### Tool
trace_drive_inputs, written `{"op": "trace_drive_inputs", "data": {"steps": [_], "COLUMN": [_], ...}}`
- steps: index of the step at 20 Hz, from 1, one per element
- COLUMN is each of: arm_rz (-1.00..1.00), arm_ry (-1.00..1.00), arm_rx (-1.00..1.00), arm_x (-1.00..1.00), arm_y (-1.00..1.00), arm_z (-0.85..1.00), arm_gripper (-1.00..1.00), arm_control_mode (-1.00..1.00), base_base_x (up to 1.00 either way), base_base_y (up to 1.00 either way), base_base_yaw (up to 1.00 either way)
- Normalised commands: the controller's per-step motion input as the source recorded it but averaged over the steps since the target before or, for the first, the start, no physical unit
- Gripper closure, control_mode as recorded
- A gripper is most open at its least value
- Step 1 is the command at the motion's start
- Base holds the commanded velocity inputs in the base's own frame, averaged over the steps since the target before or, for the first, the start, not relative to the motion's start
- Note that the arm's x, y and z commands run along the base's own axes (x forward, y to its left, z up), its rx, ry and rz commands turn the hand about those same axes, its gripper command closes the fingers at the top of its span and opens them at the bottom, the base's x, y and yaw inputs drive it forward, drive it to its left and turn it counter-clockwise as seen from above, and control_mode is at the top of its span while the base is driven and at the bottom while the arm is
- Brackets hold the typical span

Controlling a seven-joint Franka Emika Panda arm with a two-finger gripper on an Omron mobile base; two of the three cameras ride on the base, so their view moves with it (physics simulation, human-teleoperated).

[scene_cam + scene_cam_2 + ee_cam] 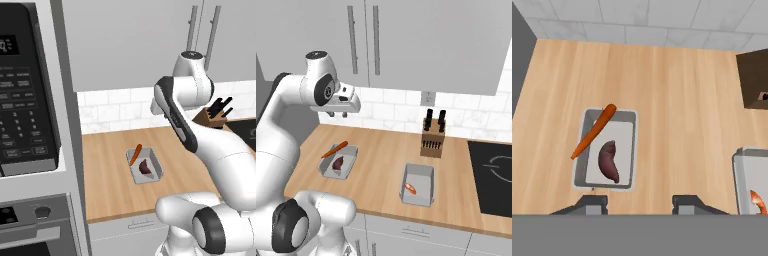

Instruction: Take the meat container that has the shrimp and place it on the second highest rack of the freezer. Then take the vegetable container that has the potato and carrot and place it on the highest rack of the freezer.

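Nearest the lens: gripper [638,204], fingers parted, nothing between them, poised high above wooden counter [381,155]. Both trays well apart on it. Vegetable container [607,149] under the hand, potato [608,161] inside, carrot [593,131] overhanging one rim. Meat container [418,184] near front edge, shrimp [410,188] within. Judged light, stiff, thin-walled; best taken by a side rim, kept level. Knife block [434,135] behind; ample room otherwise.

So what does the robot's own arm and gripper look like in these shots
The arm is made of glossy white, rounded segments with dark grey to black joint bands and round dark end caps. The gripper hangs from a white, boxy hand with small dark fingers; in the hand view its fingertips look like two short grey blocks. No cables are visible.
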Motion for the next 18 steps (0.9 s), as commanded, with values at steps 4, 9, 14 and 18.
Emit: {"op": "trace_drive_inputs", "data": {"steps": [4,9,14,18], "arm_rz": [0.00,-0.04,-0.26,-0.35], "arm_ry": [0.00,0.00,0.01,0.01], "arm_rx": [0.00,0.02,0.18,0.29], "arm_x": [-0.16,-0.40,-0.16,-0.41], "arm_y": [0.00,-0.25,-0.79,-0.97], "arm_z": [0.00,0.00,0.00,0.00], "arm_gripper": [-1.00,-1.00,-1.00,-1.00], "arm_control_mode": [-1.00,-1.00,-1.00,-1.00], "base_base_x": [0.00,0.00,0.00,0.00], "base_base_y": [0.00,0.00,0.00,0.00], "base_base_yaw": [0.00,0.00,0.00,0.00]}}
